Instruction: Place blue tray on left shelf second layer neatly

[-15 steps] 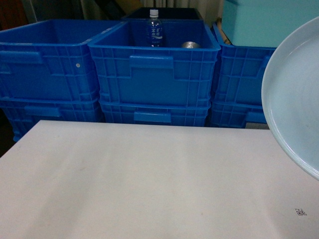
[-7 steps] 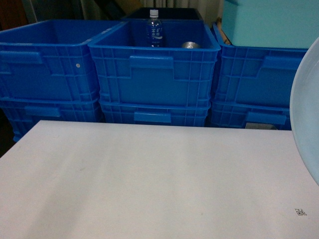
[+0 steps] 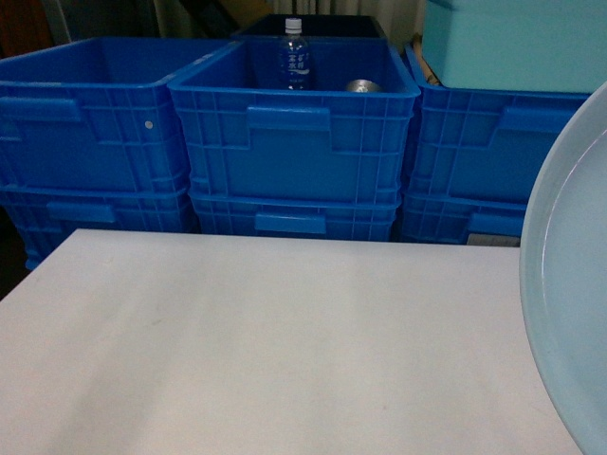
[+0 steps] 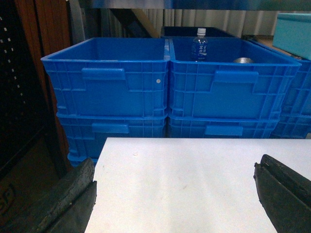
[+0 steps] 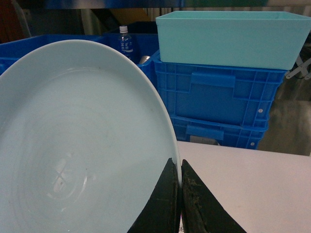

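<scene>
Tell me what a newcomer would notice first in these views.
The pale blue tray dominates, held tilted at the head view's right edge, its rim pinched in the right gripper. Behind the white table stand stacked blue crates; the middle one holds a water bottle.

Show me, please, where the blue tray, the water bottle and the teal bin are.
blue tray (image 5: 77, 145), right wrist view, on its inner face.
water bottle (image 3: 295, 59), head view, on its label.
teal bin (image 5: 228, 39), right wrist view, on its front wall.
</scene>
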Motion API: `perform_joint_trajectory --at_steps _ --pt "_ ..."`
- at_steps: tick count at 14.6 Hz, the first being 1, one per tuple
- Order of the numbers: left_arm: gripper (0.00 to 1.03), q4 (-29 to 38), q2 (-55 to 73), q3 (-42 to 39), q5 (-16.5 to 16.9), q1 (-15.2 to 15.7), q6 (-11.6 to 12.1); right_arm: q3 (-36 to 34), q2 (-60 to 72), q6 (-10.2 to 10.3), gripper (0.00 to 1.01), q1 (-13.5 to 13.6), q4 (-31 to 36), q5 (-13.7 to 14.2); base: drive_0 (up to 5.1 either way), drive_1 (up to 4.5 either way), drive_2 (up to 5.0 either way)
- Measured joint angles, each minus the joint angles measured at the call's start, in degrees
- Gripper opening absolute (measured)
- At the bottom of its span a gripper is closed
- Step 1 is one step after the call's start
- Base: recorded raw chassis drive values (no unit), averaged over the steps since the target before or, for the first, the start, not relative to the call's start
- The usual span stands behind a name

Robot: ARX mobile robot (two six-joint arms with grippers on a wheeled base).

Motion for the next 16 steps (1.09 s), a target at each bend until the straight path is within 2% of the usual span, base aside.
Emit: perform_joint_trajectory --at_steps 6,7,9,10,16 --pt "0.98 0.00 0.00 0.00 0.00 0.00 -0.02 -1.38 -3.19 -0.07 0.02 -0.83 -2.25 -0.35 0.0 0.00 0.0" --pt "0.98 0.00 0.00 0.00 0.02 0.00 0.00 -1.79 -4.44 -0.57 0.02 -0.44 -3.15 -0.35 0.0 0.00 0.0" --pt "0.98 0.04 0.00 0.00 0.00 0.00 -0.02 -2.38 -6.16 -3.02 0.02 1.16 -3.89 2.54 0.0 0.00 0.0" --pt "0.98 -0.04 0.00 0.00 0.04 0.00 0.00 -2.38 -6.29 -3.43 0.02 1.14 -3.89 2.67 0.0 0.00 0.0" --pt "0.98 -0.02 0.00 0.00 0.00 0.00 -0.02 -2.38 -6.29 -4.17 0.02 1.11 -3.89 2.84 0.0 0.00 0.0"
